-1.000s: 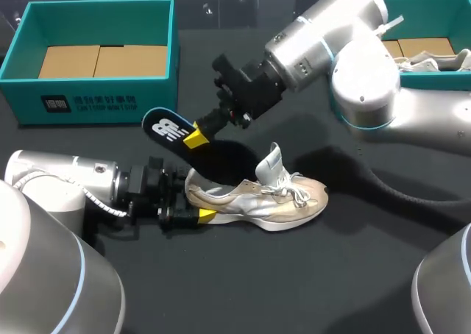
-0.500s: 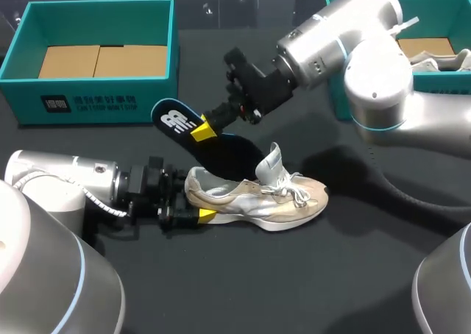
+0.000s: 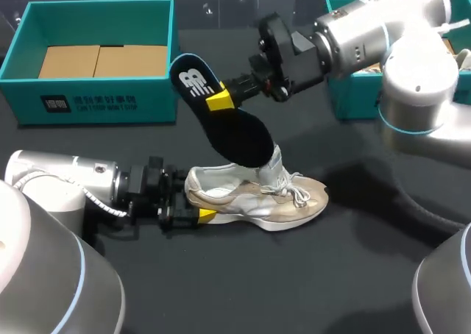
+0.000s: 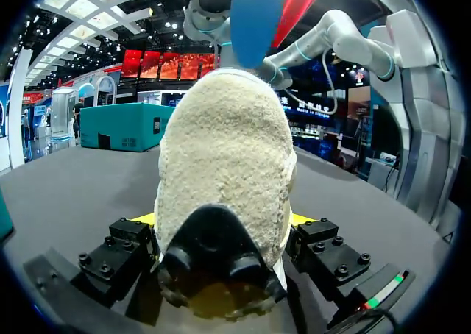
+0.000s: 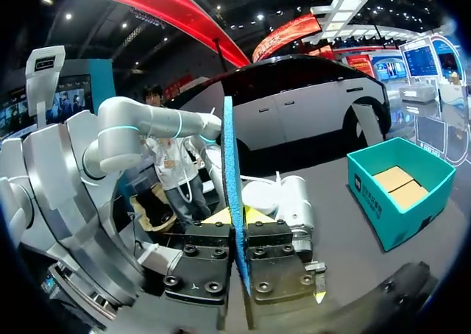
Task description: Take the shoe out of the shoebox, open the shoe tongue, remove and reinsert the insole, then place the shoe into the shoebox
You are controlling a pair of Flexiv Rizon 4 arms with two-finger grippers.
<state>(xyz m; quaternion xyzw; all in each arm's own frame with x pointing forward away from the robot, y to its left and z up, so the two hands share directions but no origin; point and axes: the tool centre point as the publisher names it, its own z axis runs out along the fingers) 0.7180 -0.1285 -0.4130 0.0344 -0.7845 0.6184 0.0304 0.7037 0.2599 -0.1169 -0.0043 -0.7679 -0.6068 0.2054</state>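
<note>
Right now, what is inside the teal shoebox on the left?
Two brown cardboard panels lie side by side on the shoebox floor; nothing else shows. Its near wall hides the floor's front strip.

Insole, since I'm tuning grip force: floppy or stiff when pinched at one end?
Probably holds shape: the insole, pinched near its heel by the right gripper, juts out nearly straight. Likely light, being thin edge-on in the right wrist view. It may buckle if pushed against the shoe.
</note>
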